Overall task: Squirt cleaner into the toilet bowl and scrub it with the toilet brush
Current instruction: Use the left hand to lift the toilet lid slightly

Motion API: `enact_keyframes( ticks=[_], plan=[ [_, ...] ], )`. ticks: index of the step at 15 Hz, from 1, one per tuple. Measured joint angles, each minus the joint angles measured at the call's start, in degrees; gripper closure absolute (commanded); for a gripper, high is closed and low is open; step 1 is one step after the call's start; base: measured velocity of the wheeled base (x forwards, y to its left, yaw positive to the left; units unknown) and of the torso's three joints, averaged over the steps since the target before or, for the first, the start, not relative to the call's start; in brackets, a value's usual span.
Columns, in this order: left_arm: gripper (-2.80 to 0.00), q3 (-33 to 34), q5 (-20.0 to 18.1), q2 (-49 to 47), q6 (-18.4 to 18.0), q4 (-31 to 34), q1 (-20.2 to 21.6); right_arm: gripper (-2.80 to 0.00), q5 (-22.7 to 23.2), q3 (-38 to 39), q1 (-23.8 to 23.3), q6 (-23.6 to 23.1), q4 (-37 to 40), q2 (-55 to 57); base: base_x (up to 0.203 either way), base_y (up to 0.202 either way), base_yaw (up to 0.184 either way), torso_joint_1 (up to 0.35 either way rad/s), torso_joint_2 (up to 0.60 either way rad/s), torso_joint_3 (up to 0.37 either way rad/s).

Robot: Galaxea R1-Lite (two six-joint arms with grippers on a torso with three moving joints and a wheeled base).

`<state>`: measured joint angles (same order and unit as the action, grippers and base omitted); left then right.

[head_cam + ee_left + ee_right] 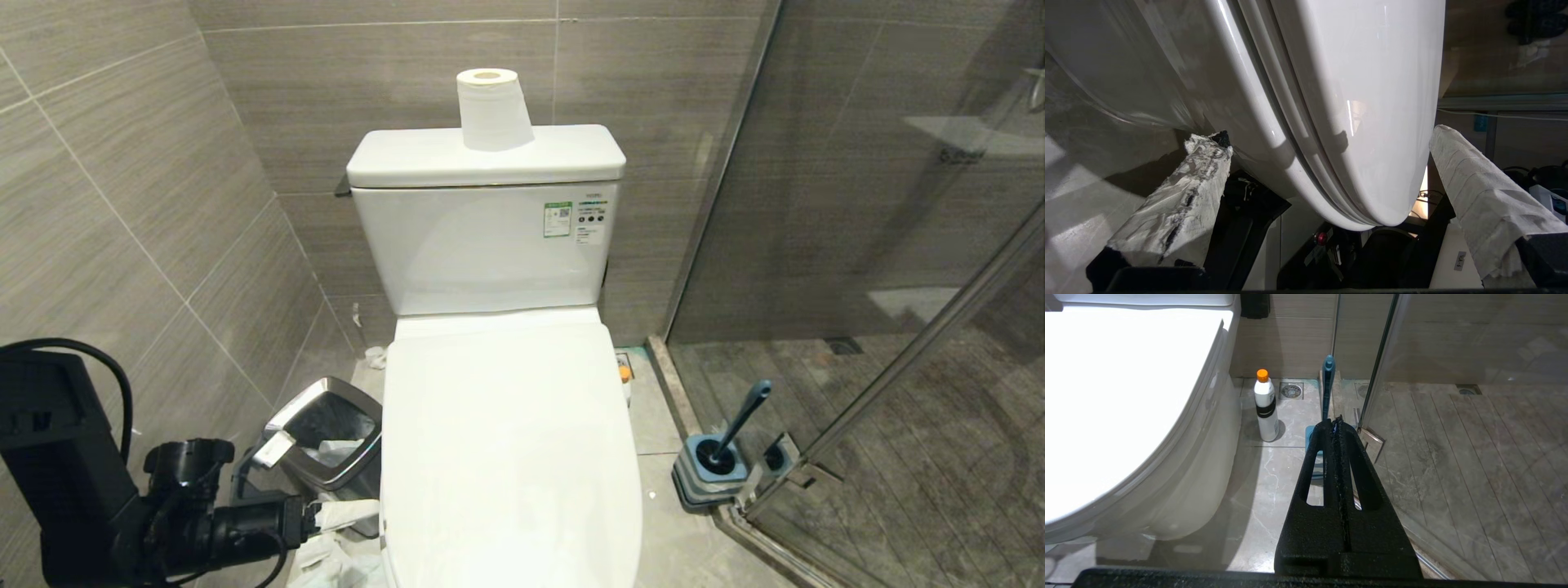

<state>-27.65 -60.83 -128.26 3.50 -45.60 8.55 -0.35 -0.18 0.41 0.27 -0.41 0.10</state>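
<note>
Lid (506, 441) down, nothing squirted or scrubbed.
Left gripper (1327, 163) spread wide at lid's front edge, empty; right gripper (1337, 424) pinched shut, empty; toilet brush (739, 425) docked at 3 o'clock.

The toilet bowl (1180, 73), just ahead of the left gripper (1327, 139), is smooth, glossy white ceramic, and its lid (506, 441) is glossy white plastic. That gripper's fingers (1180, 204) are wrapped in rough, frayed white paper or cloth. The right gripper (1336, 421) is matt, grainy black plastic; beyond it stands the smooth teal plastic toilet brush (1327, 384) on glossy marbled floor tiles (1274, 473).
</note>
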Motion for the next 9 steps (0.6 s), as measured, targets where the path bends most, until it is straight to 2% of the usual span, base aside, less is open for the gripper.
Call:
enact_keyframes(
  ticks=[9],
  plan=[
    [-2.8,-0.77,0.06,0.83,2.2,-2.97,-0.01,0.0,0.0,0.0,0.0,0.04,0.0,0.0,0.0,0.0,0.0,0.0,0.0,0.0]
  ],
)
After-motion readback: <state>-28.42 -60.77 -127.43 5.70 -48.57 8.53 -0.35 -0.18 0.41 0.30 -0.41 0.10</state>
